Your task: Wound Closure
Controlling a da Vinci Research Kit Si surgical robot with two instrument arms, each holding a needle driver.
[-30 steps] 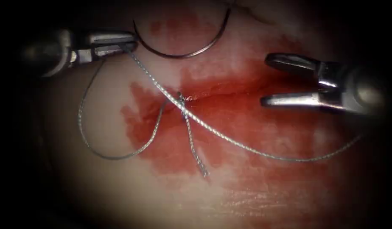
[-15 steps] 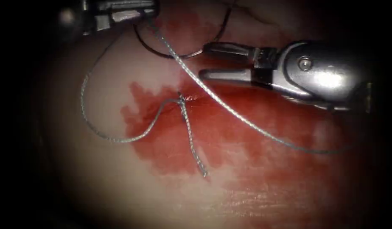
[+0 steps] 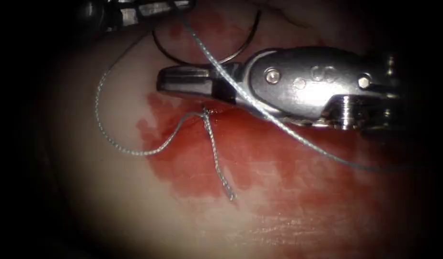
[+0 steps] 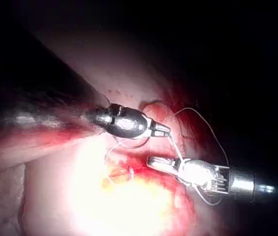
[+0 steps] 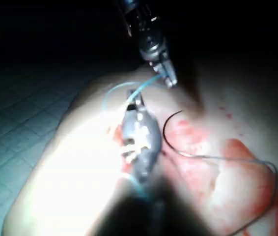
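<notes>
Thread, grey and braided (image 3: 298, 139), sits clamped in the left tool (image 3: 183, 5); right tool (image 3: 166, 82) narrow, empty; curved steel needle (image 3: 245, 43) lies free on tissue (image 3: 135, 201).

This was a surgical training bench in a lab rather than an operating room. A pale slab of tissue (image 5: 80, 187) lay alone on a surface covered by a grid-patterned drape (image 5: 11, 108), with darkness around it. Above the slab stood the jointed steel right tool (image 3: 183, 84), stamped with markings, and beyond its tip a curved needle (image 3: 207, 61) and braided thread (image 3: 216, 158) lay on red-stained tissue.
</notes>
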